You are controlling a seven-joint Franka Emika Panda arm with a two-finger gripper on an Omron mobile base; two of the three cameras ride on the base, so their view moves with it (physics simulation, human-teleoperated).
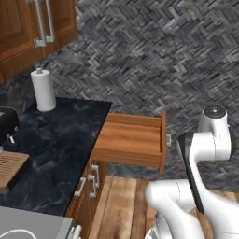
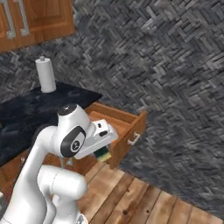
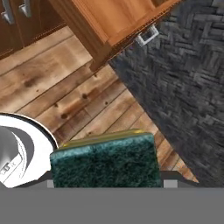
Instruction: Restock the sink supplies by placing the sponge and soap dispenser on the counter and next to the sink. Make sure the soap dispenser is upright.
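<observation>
We have the counter point(image 1: 60, 140) as the biggest surface, dark marbled slab, sitting up and to the left of the arm. No sink in sight, so the drop spot is likely further along it. Below its edge the wooden drawer point(image 1: 133, 140) stands pulled open and looks empty from the left base view; it juts into the space between arm and counter, so we'd judge the lift has to clear its front. Paper towel roll point(image 1: 43, 89) stands upright at the back of the counter, well apart. The gripper point(image 2: 103, 151) hangs over the wood floor point(image 3: 65, 92), just beside the drawer front. Jaws closed down on the sponge point(image 3: 105, 159), green scrub face toward the hand camera, yellow edge behind. Held up in the air, carry already under way, we think. Soap dispenser: can't place it.
</observation>
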